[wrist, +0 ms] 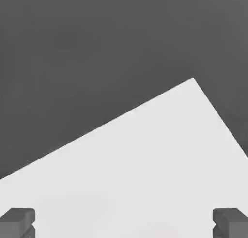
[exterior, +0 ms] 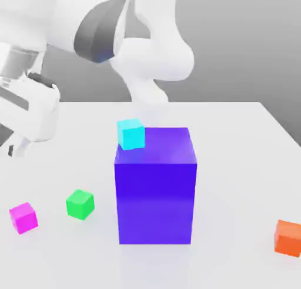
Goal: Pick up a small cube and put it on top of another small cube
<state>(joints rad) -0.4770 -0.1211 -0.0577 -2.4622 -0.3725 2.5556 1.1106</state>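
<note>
The gripper (exterior: pixel 16 149) is up at the exterior view's left, and it leans a bit. Its two fingers (wrist: pixel 18 222) are wide open, with nothing between them. The big white arm (exterior: pixel 44 23) goes up from it and across the top of the exterior view. In the hand view, a corner of the white bench (wrist: pixel 145 159) is there, with dark gray floor (wrist: pixel 72 62) past its edges.

The small pink cube (exterior: pixel 23 218) sits on the bench, low at the exterior view's left. Nothing sits on top of it. The small green cube (exterior: pixel 80 204) is near it, a bit more to the exterior view's right. They do not touch, and the green one has a bare top too.

Next comes the big purple-blue block (exterior: pixel 155 202), standing up tall. A small light blue cube (exterior: pixel 131 134) is on top of it, by its edge at the exterior view's left. The small orange cube (exterior: pixel 288 238) is well apart from the others, at the exterior view's right.
</note>
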